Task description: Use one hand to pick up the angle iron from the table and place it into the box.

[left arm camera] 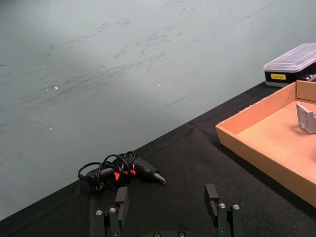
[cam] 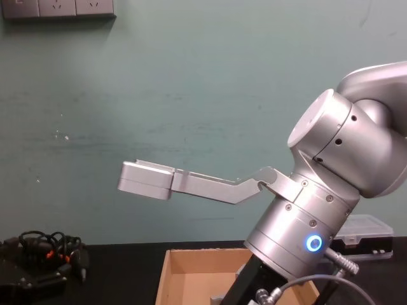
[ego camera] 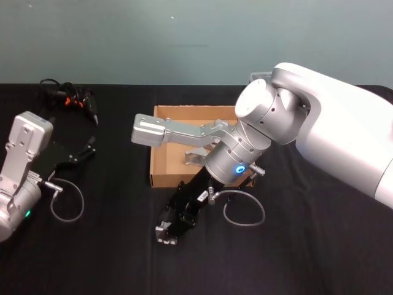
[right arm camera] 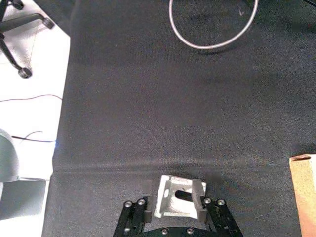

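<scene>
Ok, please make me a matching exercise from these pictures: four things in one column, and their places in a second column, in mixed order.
Things
1. right gripper
2. left gripper
3. box
4. corded tool

Places
a. back left of the table
b. low on the table in front of the box, at an angle iron
c. middle of the table
d. left side, nearer the robot, open and idle

Pairs: 1-b; 2-d; 3-c; 4-a

The right arm (ego camera: 245, 147) is a thick silver cylinder with a glowing blue ring (ego camera: 239, 169) and a grey cable loop (ego camera: 263, 212) behind the jaws. The right gripper (ego camera: 167, 235) is black, with small silver screws (right arm camera: 128, 203). The left arm (ego camera: 24, 153) is silver too.
</scene>
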Tool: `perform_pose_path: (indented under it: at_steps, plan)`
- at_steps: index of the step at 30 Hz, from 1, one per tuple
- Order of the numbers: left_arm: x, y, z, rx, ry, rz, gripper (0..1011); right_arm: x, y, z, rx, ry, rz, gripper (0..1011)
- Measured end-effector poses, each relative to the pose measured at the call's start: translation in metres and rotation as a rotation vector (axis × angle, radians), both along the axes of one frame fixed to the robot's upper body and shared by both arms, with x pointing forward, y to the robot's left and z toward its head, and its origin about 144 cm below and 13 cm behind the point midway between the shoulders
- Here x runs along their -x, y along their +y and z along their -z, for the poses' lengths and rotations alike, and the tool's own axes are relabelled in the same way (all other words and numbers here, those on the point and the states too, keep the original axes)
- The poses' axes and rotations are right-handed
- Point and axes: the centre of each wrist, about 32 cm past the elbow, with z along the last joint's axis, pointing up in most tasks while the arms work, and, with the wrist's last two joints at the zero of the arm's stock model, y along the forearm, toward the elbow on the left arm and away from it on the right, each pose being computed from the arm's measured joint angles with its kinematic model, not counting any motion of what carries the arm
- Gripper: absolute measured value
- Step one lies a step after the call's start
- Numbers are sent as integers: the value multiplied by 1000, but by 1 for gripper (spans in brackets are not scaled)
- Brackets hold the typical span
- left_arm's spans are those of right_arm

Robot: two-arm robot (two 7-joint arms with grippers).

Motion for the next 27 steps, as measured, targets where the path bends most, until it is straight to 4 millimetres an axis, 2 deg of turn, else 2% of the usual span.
perform_pose_path:
  at_steps: [7, 8, 9, 14, 27]
  plan:
    - [0, 0, 0, 0, 0, 0, 1011, 0, 0, 0, 0, 0, 0, 303]
    - [0, 0, 0, 0, 0, 0, 1011, 0, 0, 0, 0, 0, 1, 238]
    - [0, 0, 0, 0, 0, 0, 1011, 0, 0, 0, 0, 0, 0, 238]
    - [0, 0, 0, 0, 0, 0, 1011, 0, 0, 0, 0, 0, 1, 77]
    - [0, 0, 0, 0, 0, 0, 1011, 6, -3, -5, -42, -45, 7, 57]
